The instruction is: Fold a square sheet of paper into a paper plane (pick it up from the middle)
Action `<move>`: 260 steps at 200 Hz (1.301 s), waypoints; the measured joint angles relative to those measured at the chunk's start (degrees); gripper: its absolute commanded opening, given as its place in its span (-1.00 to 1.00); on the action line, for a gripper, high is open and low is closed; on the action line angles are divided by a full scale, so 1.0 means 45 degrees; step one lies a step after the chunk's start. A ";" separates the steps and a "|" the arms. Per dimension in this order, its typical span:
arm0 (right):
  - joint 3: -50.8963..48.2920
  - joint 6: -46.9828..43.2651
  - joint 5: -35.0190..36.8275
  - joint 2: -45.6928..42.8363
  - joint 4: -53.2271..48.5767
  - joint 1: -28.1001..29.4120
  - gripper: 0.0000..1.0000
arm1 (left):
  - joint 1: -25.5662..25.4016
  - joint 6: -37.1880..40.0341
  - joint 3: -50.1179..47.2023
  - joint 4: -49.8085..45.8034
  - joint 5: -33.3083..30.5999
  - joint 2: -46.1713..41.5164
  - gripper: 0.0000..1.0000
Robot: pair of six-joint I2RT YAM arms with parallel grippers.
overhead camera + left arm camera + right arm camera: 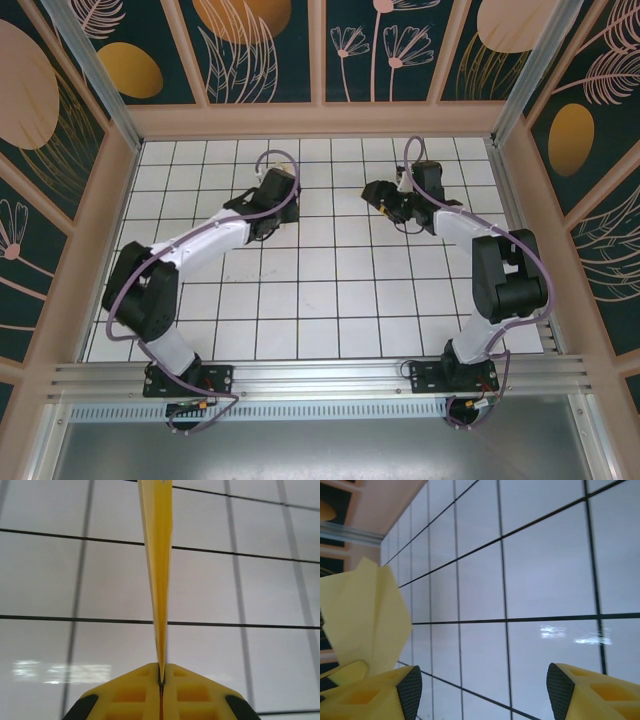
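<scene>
Left wrist view, slim yellow paper plane [157, 570] pinched edge-on between left fingers [130, 695], right fingers [590, 690] spread

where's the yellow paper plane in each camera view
top external: too small to make out; the left hand pinching it sits centre left
left wrist: paper plane edge-on, from the shut hand at bottom centre up to the top edge
right wrist: paper plane at the left edge, beside the open right hand
shared landmark: the white table with black grid lines
</scene>
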 measured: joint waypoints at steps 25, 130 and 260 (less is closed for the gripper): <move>-0.0214 -0.0034 0.0758 -0.0019 -0.0340 0.0000 0.39 | -0.0583 0.0287 0.1423 -0.1802 -0.2069 0.1574 -0.83; -0.0699 0.0019 0.1977 -0.0170 -0.0515 0.0000 0.39 | -0.0957 0.0510 0.2356 -0.1365 0.1151 0.4459 0.00; 0.3104 0.0301 0.3036 0.3181 -0.1156 0.5527 -0.20 | 0.2861 -0.1491 -0.4158 0.2288 0.2424 -0.2482 0.88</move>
